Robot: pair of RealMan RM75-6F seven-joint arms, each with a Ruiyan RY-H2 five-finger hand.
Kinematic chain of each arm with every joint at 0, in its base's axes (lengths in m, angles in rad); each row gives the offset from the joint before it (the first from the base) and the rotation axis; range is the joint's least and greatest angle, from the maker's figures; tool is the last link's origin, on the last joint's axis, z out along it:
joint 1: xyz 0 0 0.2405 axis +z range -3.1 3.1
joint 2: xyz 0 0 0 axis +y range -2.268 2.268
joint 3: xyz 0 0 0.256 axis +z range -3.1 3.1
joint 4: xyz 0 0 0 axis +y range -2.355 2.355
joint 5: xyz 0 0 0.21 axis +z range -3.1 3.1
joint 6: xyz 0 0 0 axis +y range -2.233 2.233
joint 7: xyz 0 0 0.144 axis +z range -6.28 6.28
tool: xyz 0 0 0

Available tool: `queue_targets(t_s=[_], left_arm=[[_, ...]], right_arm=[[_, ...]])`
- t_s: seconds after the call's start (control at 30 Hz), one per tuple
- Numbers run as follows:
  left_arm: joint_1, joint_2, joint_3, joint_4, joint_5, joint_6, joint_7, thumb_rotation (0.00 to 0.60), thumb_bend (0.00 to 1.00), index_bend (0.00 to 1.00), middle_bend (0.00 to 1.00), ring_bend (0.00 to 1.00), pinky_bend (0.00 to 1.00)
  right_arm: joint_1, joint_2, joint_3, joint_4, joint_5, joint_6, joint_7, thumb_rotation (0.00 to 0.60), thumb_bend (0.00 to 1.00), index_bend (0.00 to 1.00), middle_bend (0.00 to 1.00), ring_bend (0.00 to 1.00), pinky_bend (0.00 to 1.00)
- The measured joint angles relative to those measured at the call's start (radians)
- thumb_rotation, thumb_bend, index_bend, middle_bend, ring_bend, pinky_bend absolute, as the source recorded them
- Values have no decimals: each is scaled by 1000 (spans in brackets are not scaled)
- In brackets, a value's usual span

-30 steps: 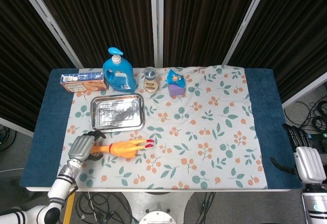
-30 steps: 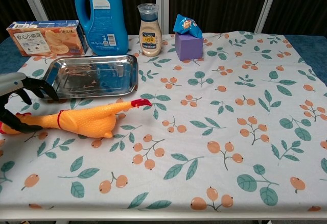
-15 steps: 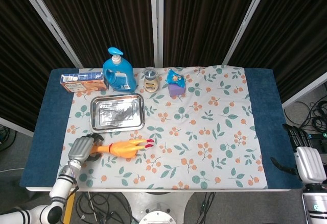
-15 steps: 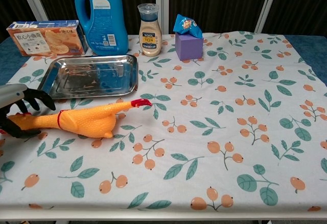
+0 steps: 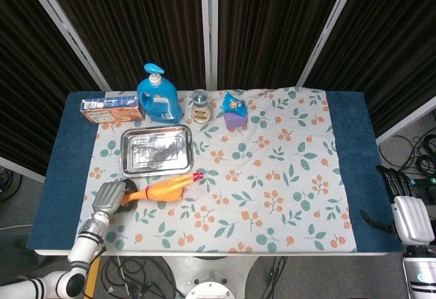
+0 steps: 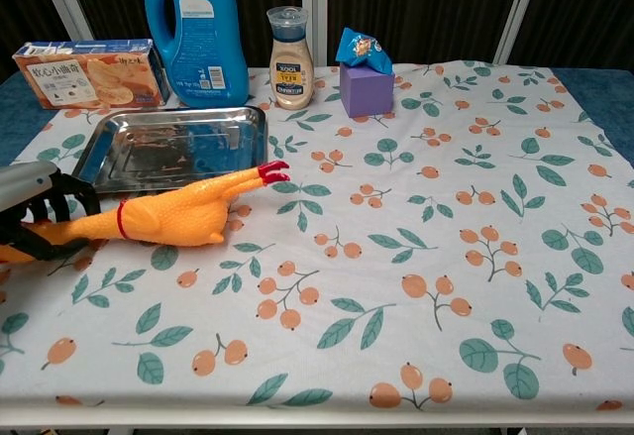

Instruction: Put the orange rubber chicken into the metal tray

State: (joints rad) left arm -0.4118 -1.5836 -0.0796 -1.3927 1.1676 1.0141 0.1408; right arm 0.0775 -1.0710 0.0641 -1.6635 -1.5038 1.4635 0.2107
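Rubber chicken [image 6: 168, 219] feet swung toward metal tray [image 6: 104, 145], left hand [image 6: 35, 219] gripping its neck, head view alone shows right hand [image 5: 413, 218], fingers unclear

chicken [image 6: 168, 219] before tray [image 6: 104, 143], box [image 6: 87, 73] behind

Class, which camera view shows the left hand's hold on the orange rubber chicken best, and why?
The chest view. There the left hand is close and large, its dark fingers wrapped round the neck end of the orange rubber chicken. The head view shows the same hand from above, small, with its back covering the fingers at the chicken's neck.
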Motion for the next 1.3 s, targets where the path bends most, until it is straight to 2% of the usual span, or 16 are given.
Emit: queue_targets(t_s=[0.07, 0.2, 0.4, 0.53, 0.7, 0.8, 0.97, 1.17, 1.3], left_arm=[[3, -4, 2, 17, 26, 8, -42, 600, 618, 724, 740, 669, 848], [9, -3, 8, 41, 77, 18, -149, 600, 694, 783, 801, 731, 909], [19, 40, 33, 53, 207, 50, -393, 600, 722, 792, 822, 755, 925], [23, 113, 51, 15, 320, 107, -516, 600, 732, 793, 824, 761, 925], [5, 173, 46, -90, 353, 122, -579, 600, 746, 797, 827, 771, 925], [-30, 204, 28, -164, 354, 95, -626, 600, 751, 798, 829, 774, 925], [-113, 238, -28, -247, 307, -11, -664, 600, 754, 798, 829, 775, 925], [-200, 263, -99, -304, 179, -141, -670, 600, 757, 799, 830, 776, 925], [-247, 272, -139, -327, 84, -204, -658, 600, 763, 799, 830, 777, 925]], right_arm=[[1, 1, 0, -3, -2, -1, -2, 600, 137, 0, 74, 0, 0], [6, 8, 0, -15, -9, -4, -8, 600, 137, 0, 74, 0, 0], [13, 32, -1, -43, -37, -3, -2, 600, 137, 0, 78, 0, 0], [33, 50, -3, -68, -72, -17, 2, 600, 137, 0, 100, 0, 0], [89, 82, 6, -131, -130, -55, -32, 600, 133, 4, 160, 1, 0], [131, 91, 24, -185, -151, -83, -70, 600, 92, 29, 195, 24, 0], [212, 80, 63, -267, -164, -153, -172, 600, 2, 90, 234, 46, 0], [314, 26, 120, -335, -122, -251, -331, 600, 0, 144, 271, 65, 15], [381, -30, 155, -362, -52, -313, -455, 600, 8, 170, 278, 69, 22]])
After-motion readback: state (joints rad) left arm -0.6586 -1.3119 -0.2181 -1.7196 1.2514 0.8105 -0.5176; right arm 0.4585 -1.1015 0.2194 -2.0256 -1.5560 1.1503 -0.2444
